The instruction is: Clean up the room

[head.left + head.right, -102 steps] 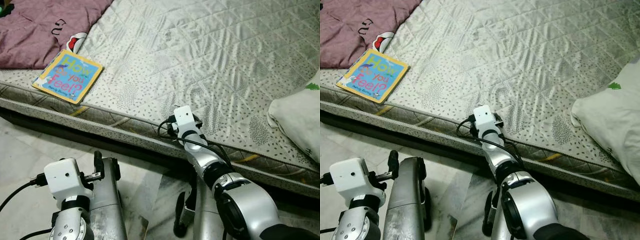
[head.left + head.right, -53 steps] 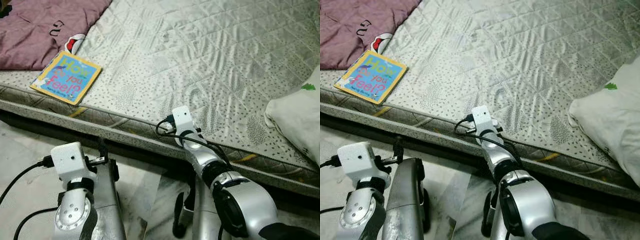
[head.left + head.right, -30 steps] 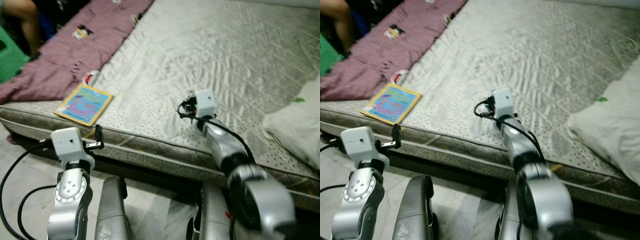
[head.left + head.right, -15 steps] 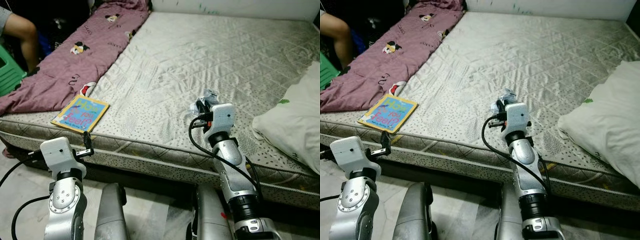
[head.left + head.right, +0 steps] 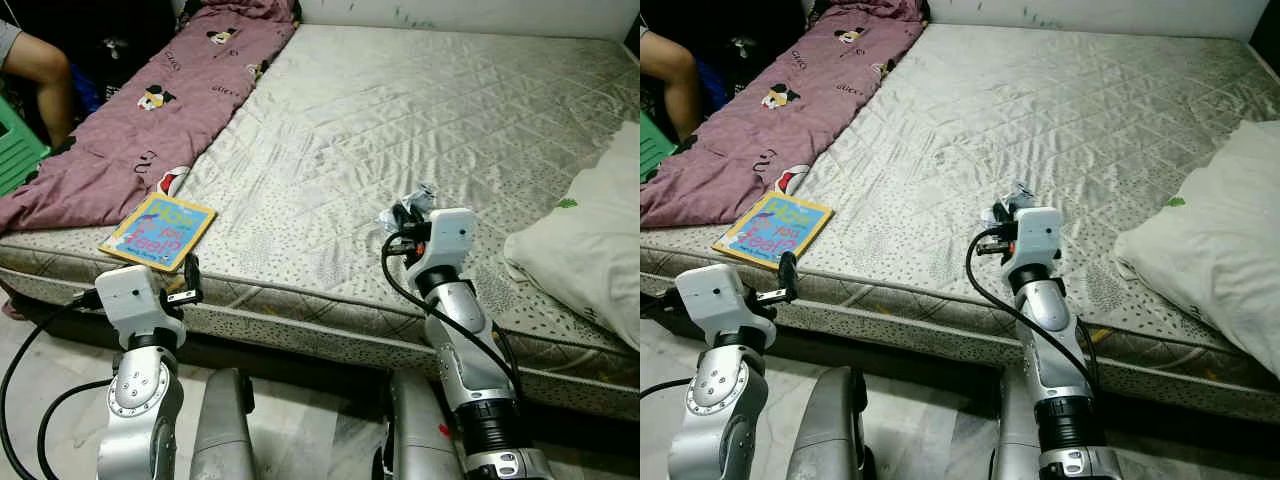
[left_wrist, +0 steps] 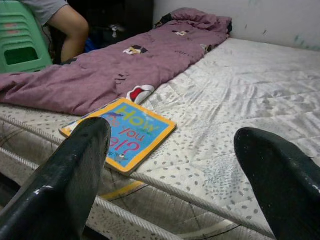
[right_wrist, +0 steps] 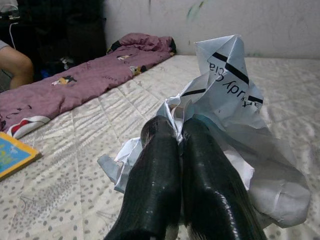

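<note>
Mattress: you stand at its near edge; lean further and your arms may snag the border.
Pillow: near your right arm; a wide swing could knock it.
Book: at the near edge, beyond your left gripper, fingers wide apart and empty; a careless nudge could push it off.
Crumpled paper: over the mattress, pinched by one thin fold in your right gripper, fingers pressed together; it may slip or tear.

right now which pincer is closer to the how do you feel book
Left. The left pincer hangs open just off the mattress edge, right by the book. The right pincer is further along the bed, shut on a crumpled wrapper.
</note>
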Tool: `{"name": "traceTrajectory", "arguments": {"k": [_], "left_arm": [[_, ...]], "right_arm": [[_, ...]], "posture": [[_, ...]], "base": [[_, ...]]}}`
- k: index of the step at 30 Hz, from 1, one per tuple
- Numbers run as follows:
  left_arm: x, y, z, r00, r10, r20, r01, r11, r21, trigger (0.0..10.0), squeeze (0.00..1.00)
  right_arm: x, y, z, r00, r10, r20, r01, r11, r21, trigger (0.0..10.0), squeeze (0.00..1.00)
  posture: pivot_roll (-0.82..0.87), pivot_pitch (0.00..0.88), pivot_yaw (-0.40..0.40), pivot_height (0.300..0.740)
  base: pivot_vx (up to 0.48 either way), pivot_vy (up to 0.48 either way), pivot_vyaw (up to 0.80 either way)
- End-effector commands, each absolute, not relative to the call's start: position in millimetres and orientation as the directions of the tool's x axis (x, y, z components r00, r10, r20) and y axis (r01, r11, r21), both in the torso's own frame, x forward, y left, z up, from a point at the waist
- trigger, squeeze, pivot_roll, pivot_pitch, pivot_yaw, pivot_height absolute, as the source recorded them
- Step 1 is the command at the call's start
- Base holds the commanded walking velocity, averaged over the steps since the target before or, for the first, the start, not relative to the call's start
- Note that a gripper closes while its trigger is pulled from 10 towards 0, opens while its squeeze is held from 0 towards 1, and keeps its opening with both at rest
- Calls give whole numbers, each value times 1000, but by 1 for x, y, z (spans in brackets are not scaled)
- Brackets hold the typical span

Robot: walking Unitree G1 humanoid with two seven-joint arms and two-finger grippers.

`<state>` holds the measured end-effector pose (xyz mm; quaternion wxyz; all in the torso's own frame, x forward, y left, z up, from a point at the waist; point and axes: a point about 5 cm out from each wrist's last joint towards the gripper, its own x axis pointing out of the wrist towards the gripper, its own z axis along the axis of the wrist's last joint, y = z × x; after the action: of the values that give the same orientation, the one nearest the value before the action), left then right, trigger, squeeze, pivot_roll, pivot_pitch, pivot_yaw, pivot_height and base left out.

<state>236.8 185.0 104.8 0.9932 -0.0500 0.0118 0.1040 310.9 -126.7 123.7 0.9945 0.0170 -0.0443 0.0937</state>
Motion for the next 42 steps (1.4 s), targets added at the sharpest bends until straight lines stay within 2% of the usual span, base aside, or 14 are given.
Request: {"name": "traceTrajectory", "arguments": {"k": [1,11,18,24,42], "left_arm": [[238,184,106,981,194,-25,-195,976,-98,10000,0],[242,179,104,983,183,-24,-185,976,-112,10000,0],[247,197,108,969,245,-5,-245,964,-100,10000,0],[247,197,108,970,241,-6,-241,968,-75,10000,0],[244,178,105,985,173,-21,-175,979,-109,10000,0]], "right_arm": [[315,-126,131,975,192,108,-195,980,24,10000,0],[321,-122,134,976,193,97,-198,979,41,10000,0],[323,-122,135,978,186,92,-192,980,55,10000,0],[321,-124,132,982,173,82,-178,983,53,10000,0],[318,-127,125,985,167,53,-169,985,35,10000,0]], "posture": [[-48,0,31,612],[-49,0,11,667],[-55,0,12,712],[-59,0,18,737],[-49,0,15,740]], "base": [[0,0,0],[0,0,0],[0,0,0],[0,0,0],[0,0,0]]}}
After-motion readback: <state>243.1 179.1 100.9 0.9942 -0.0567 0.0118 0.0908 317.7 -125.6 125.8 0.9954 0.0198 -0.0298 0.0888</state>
